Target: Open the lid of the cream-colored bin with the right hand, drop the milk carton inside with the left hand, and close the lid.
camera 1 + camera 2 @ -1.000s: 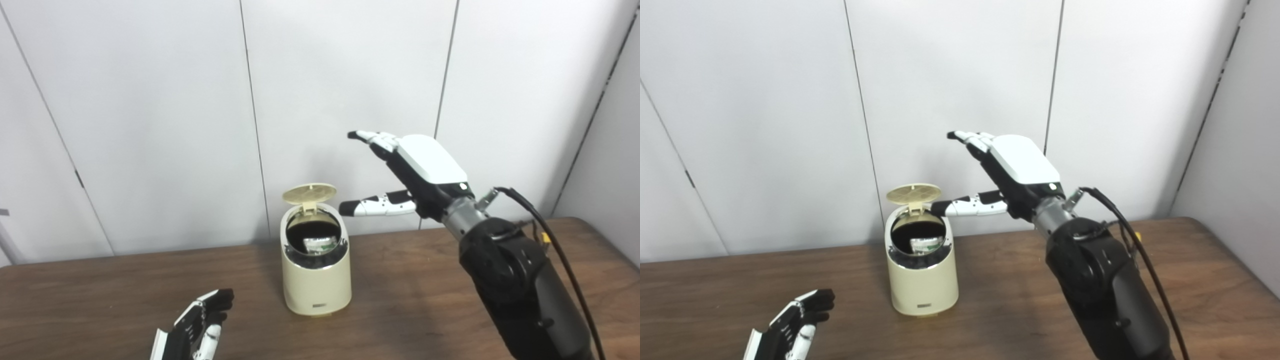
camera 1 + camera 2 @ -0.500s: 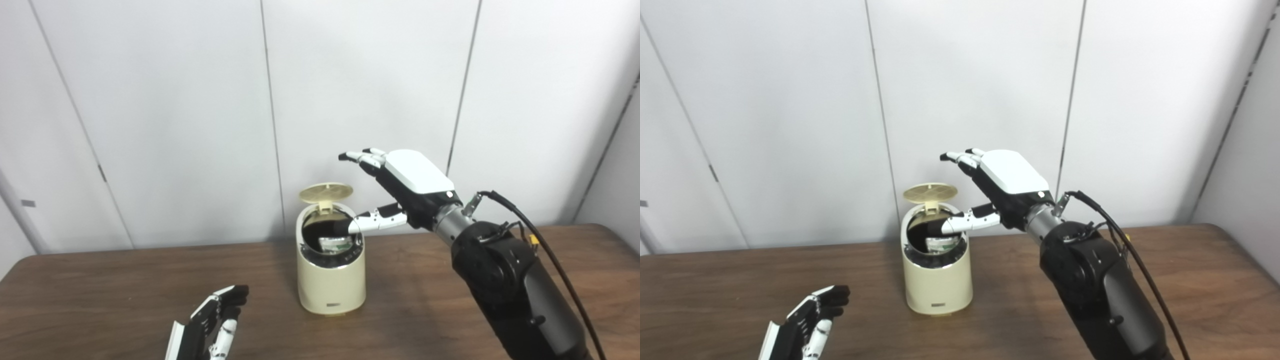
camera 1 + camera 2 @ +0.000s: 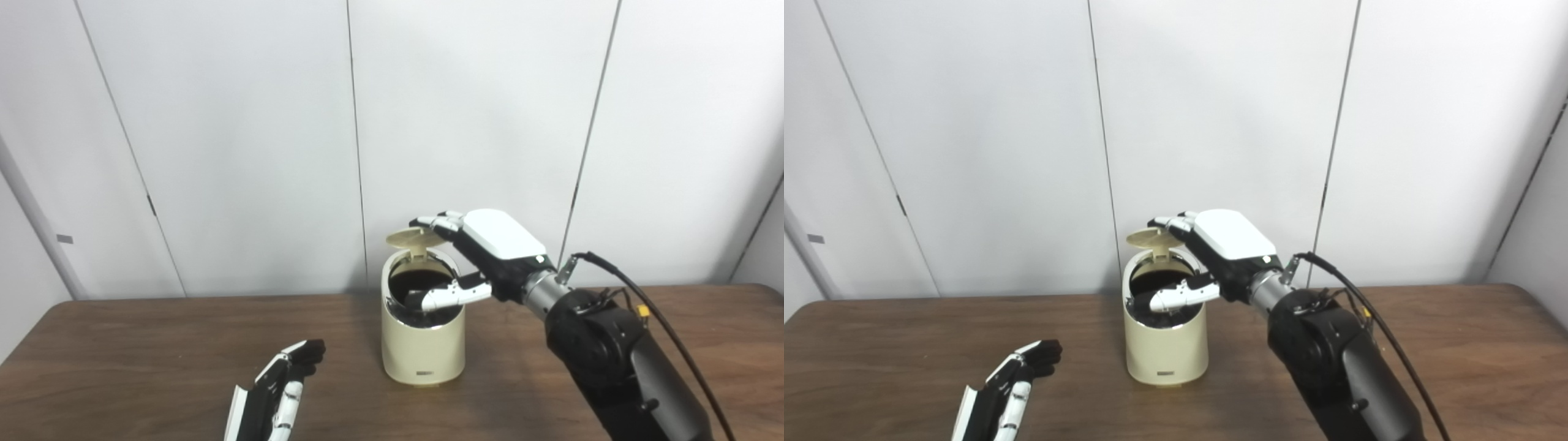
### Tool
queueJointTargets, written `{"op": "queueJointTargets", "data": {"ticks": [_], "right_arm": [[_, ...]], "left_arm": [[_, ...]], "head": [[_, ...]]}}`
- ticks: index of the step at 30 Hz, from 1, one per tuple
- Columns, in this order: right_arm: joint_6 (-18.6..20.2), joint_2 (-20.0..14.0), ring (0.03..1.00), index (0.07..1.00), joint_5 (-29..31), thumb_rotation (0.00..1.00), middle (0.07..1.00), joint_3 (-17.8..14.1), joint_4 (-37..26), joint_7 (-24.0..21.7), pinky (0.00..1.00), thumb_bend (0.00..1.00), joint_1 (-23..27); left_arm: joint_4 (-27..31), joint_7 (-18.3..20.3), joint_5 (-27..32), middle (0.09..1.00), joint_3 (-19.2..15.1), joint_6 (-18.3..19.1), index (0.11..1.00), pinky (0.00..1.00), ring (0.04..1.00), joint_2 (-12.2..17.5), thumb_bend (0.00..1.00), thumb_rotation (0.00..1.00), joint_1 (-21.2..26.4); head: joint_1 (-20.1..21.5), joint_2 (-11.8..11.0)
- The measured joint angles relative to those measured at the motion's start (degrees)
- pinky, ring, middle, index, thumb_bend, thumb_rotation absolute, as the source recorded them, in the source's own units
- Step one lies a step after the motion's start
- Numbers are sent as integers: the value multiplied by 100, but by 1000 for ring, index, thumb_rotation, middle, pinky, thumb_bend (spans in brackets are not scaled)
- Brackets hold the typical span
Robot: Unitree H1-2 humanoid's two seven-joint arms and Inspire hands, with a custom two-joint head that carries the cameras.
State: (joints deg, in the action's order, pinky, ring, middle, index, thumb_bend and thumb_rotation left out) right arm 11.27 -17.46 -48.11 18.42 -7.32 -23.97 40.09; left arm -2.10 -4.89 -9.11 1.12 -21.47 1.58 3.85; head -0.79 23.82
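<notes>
Lid up on cream-colored bin, right hand spread at it to close; left hand open, empty over desk; carton unseen.

A dark wooden table is set against white wall panels, which are divided by thin dark vertical seams.

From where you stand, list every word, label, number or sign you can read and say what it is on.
Nothing here is legible.
Small dark label low on the front of the cream-colored bin: too small and blurred to read.
Small grey tag on the wall panel at the left: no readable text.
Right hand, left hand, lid and table: no visible markings.
</notes>
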Motion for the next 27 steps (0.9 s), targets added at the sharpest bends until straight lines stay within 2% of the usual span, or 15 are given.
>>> {"op": "queueJointTargets", "data": {"ticks": [9,27], "right_arm": [[-55,1,897,837,-29,859,848,17,-27,47,840,775,-27],[25,24,859,788,-176,870,793,16,-680,-47,824,755,-614]], "left_arm": [[5,-1,-26,768,-18,23,777,732,752,-11,330,862,1],[46,75,-29,770,-15,184,774,723,750,12,330,848,-21]], "head": [[62,35],[132,237]]}}
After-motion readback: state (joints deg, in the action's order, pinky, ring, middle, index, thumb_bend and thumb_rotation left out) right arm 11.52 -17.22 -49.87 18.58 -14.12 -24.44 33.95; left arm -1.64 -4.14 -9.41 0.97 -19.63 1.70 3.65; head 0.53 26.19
